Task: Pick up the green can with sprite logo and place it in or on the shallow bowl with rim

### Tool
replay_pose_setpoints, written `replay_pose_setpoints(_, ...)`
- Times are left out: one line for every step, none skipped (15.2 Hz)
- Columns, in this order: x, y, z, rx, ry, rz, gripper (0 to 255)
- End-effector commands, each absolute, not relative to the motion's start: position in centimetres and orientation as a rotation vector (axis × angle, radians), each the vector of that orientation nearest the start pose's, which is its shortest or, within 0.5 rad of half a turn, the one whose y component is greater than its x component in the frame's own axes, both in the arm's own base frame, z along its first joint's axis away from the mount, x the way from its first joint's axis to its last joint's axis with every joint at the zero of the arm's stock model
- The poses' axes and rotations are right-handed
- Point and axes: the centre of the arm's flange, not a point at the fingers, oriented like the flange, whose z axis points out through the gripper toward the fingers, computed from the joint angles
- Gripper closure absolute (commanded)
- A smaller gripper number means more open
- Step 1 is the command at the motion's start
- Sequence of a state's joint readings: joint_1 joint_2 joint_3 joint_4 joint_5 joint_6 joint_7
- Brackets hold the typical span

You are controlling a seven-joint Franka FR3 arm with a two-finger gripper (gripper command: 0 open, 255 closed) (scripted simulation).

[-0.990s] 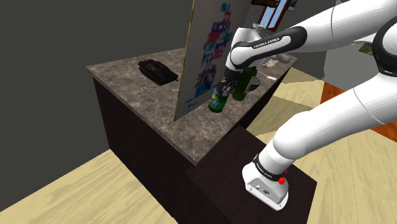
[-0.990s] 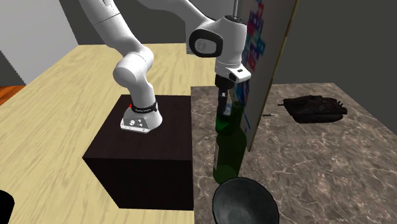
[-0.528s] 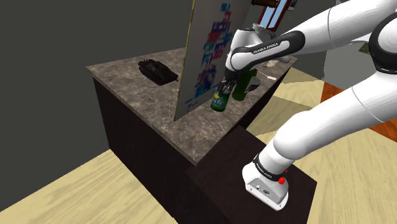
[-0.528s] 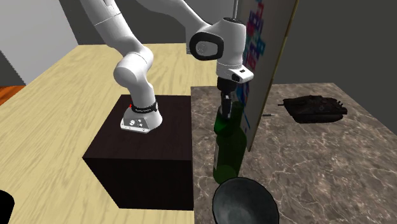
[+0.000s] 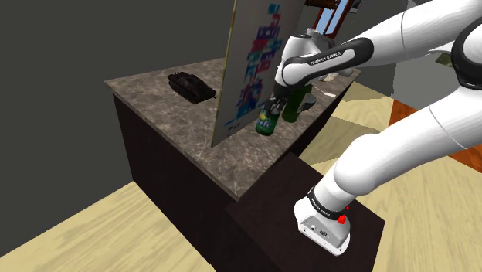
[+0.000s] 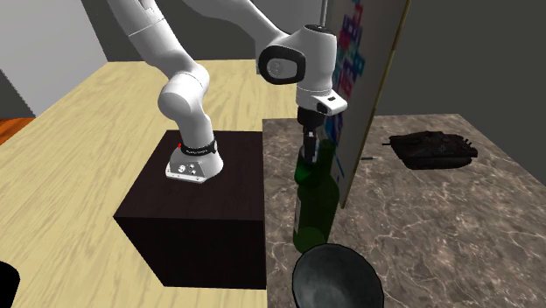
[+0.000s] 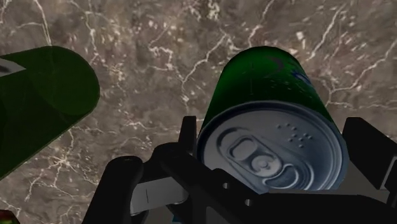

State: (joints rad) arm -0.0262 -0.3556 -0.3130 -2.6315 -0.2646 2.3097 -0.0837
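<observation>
Clamped in the black gripper [image 7: 278, 135]: the green can [image 7: 270, 83], one finger pressed to each side just under the silver lid with its pull tab. Upright on or just over the marbled counter [image 7: 159, 38]; cannot tell whether the base touches. On the can's side, in the shoulder view, a yellow and blue logo patch, lettering not legible. Just beside the can but apart from it, a dark green bottle [image 7: 38, 95]. Printed in white on a black panel of the arm [image 5: 324, 56] above the hand: FRANKA EMIKA. Next along the counter, a tall upright board [image 5: 247, 66] covered in small coloured print, too fine to read. Beyond the board, a dark toy tank [image 5: 193, 85]. On the bottle's far side from the can, the shallow dark bowl [image 6: 337, 278], well apart from the can.
</observation>
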Motion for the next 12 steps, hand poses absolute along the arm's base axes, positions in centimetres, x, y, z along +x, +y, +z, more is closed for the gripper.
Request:
replay_pose_setpoints(37.7,-13.0,33.6,-3.167,0.165,0.072,255)
replay_pose_setpoints(37.6,-12.4,33.1,-3.167,0.166,0.073,255)
replay_pose_setpoints(38.1,-13.1,33.1,-3.168,0.167,0.071,255)
replay_pose_setpoints(38.1,-12.8,33.1,-3.168,0.167,0.071,255)
replay_pose_setpoints(38.5,-12.6,31.9,-3.171,0.172,0.072,255)
replay_pose_setpoints(39.0,-12.7,32.0,-3.171,0.173,0.071,255)
replay_pose_setpoints(37.9,-12.3,33.7,-3.167,0.165,0.074,255)
replay_pose_setpoints(37.9,-12.3,34.2,-3.167,0.165,0.074,255)
replay_pose_setpoints(37.9,-12.3,34.7,-3.167,0.165,0.074,255)
replay_pose_setpoints(37.9,-12.3,35.2,-3.167,0.165,0.074,255)
replay_pose_setpoints(37.9,-12.3,35.8,-3.167,0.165,0.074,255)
replay_pose_setpoints(37.9,-12.3,36.3,-3.167,0.165,0.074,255)
